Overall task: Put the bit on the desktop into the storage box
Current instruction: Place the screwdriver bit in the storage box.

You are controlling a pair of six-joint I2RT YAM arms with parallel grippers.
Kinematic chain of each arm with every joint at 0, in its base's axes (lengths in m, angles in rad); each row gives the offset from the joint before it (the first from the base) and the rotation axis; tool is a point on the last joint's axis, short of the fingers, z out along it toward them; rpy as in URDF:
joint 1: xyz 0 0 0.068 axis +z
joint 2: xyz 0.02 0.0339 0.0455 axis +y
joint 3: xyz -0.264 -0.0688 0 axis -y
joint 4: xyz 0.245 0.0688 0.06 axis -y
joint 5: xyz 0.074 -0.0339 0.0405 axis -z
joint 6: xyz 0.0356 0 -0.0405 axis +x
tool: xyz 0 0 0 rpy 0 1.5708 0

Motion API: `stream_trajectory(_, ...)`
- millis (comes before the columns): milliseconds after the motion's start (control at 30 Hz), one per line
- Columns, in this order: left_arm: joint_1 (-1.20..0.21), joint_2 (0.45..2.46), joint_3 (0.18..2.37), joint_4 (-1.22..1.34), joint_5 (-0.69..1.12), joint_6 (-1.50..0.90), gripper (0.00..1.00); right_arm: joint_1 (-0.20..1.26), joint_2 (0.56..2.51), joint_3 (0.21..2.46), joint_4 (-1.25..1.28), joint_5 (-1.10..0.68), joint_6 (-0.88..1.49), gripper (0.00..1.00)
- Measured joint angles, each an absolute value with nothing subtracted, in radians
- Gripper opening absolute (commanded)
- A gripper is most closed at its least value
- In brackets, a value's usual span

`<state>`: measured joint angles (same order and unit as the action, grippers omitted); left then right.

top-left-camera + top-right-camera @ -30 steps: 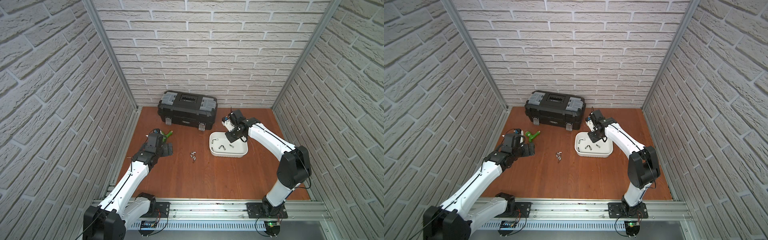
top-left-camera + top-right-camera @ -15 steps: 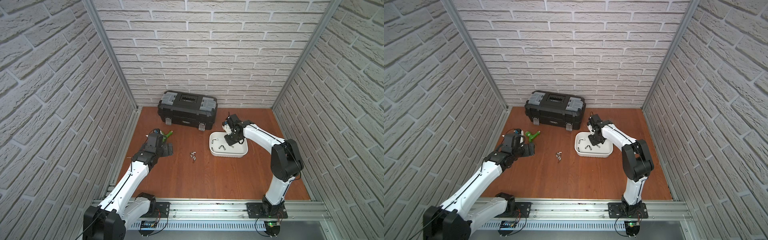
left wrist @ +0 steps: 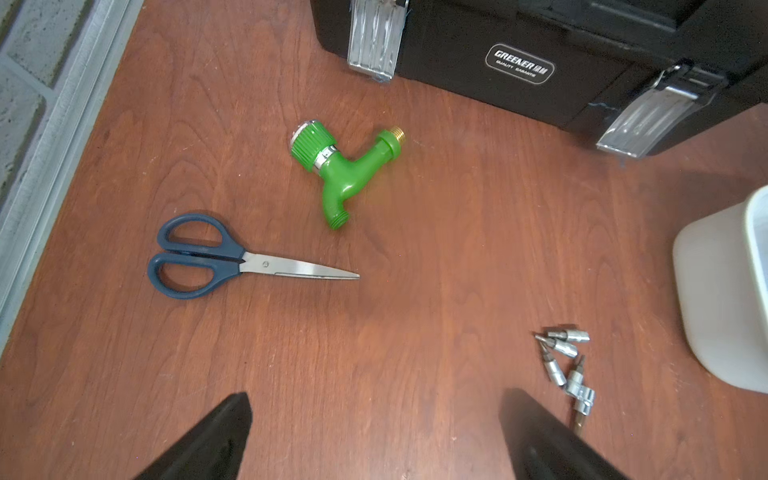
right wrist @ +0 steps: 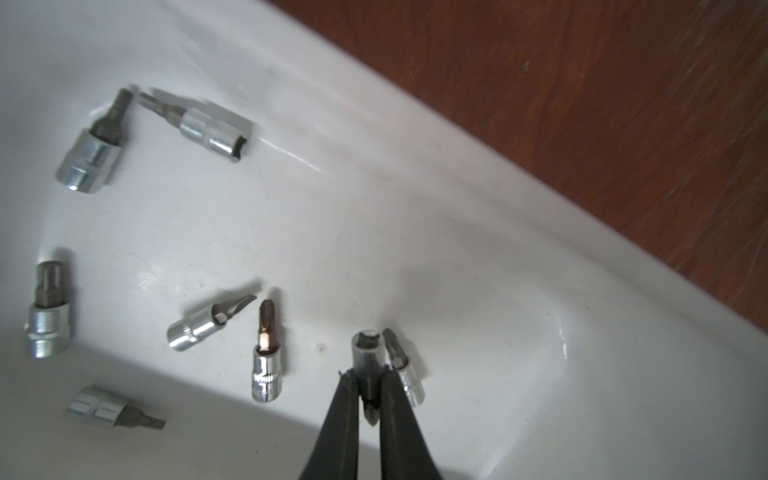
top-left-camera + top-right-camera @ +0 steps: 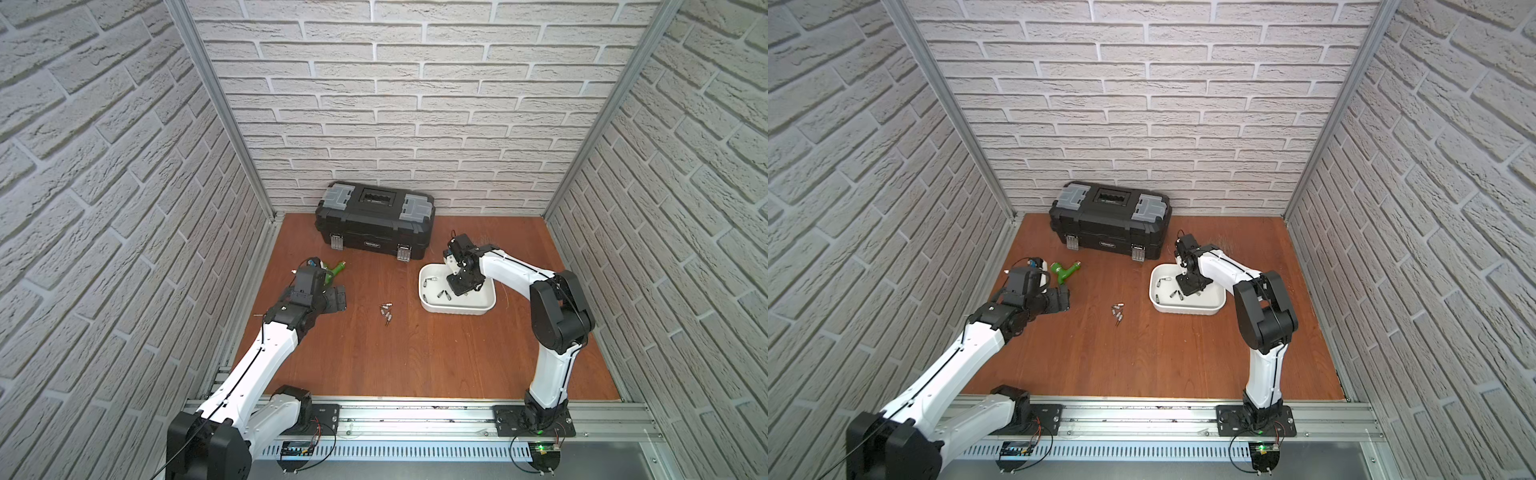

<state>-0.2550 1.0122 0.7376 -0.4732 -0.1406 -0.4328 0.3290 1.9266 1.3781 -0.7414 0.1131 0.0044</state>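
Pinching chrome socket-base bit (image 4: 365, 353), dark tip, right gripper (image 4: 368, 376) clamped in white storage box (image 4: 415, 199), left gripper (image 3: 374, 399) spread wide.

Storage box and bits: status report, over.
Right gripper shut on a bit, low inside the storage box. Left gripper open above the desktop. Loose bits lie beside the box. Scissors and tap off to the side.

Shallow white storage box (image 5: 457, 308) upright at 2 o'clock from the middle of the reddish-brown desktop (image 5: 415, 357), several silver bits (image 4: 266, 361) lying scattered inside, held bit (image 4: 365, 353) pinched in the right gripper (image 4: 368, 378) above the box floor, loose bits (image 5: 386, 312) clustered on the wood at the box's 8 o'clock
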Motion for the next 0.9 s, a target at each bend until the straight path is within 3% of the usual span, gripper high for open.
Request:
stream_trajectory(200, -0.255, 1.012, 0.738, -0.473, -0.140, -0.442, 0.98, 0.329, 1.927, 1.373, -0.736, 0.112, 0.004, 0.10)
stream_trajectory(567, -0.255, 1.012, 0.738, -0.473, -0.140, -0.445, 0.98, 0.329, 1.926, 1.372, -0.737, 0.113, 0.011, 0.40)
stream_trajectory(900, -0.255, 1.012, 0.738, -0.473, -0.140, -0.447, 0.98, 0.336, 1.839, 1.369, -0.754, 0.111, 0.009, 0.50)
